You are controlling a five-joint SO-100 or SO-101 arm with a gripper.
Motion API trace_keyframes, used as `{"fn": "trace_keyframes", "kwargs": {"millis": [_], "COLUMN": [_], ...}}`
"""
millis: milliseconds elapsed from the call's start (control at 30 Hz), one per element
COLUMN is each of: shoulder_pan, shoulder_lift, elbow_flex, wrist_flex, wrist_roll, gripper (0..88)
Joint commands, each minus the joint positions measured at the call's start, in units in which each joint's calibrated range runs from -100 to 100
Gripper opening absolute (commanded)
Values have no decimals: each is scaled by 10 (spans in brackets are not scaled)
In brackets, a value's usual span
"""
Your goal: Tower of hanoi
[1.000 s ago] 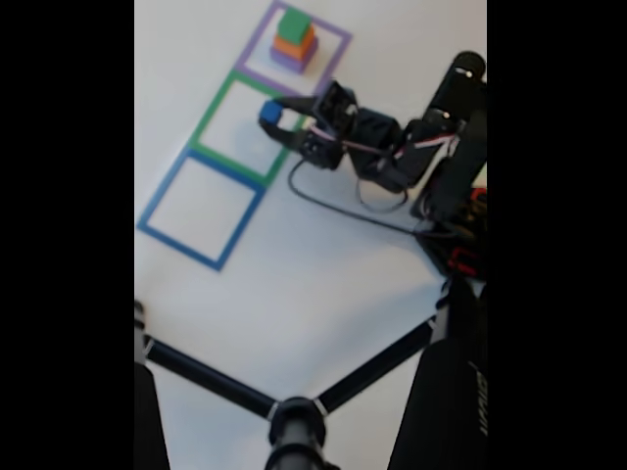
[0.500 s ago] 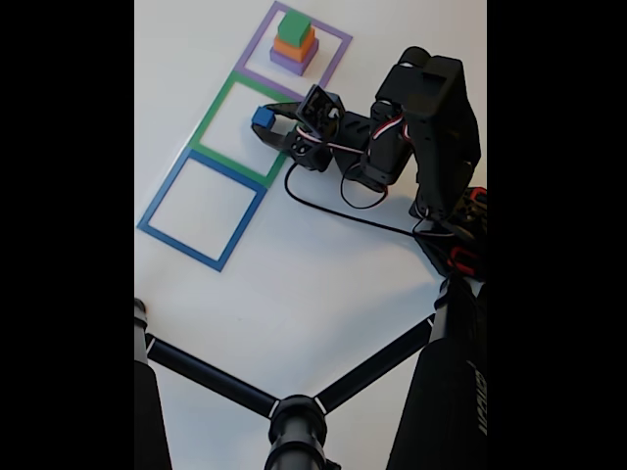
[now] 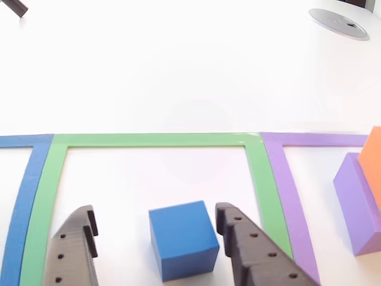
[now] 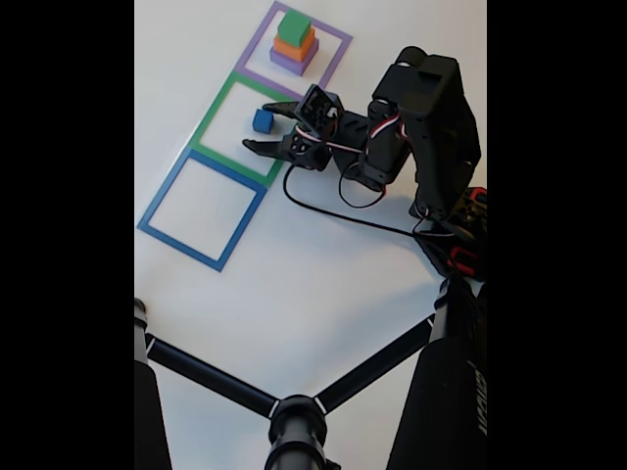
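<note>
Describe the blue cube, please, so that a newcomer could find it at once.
Three taped squares lie in a row on the white table; take the middle one, the green square. The blue cube sits alone inside it, between the open end effector fingers, whereas the other blocks form a stack in the purple square.

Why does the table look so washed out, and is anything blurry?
In the other view, bright light bleaches the white table and the blue cube looks crisp; the fixed view is softer, slightly blurred, with black bars at both sides and the gripper small.
</note>
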Motion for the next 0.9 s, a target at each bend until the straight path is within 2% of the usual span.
{"fn": "trace_keyframes", "kwargs": {"millis": [0,167,333,467,633,867], "shoulder_pan": [4,26,50,66,107,179], "shoulder_lift": [-102,-288,-543,-713,-819,-847], "elbow_flex": [17,39,38,23,-43,-264], "wrist_flex": [32,210,522,735,927,1205], "wrist_roll": [5,5,5,5,5,5], "gripper": [208,162,37,2,2,6]}}
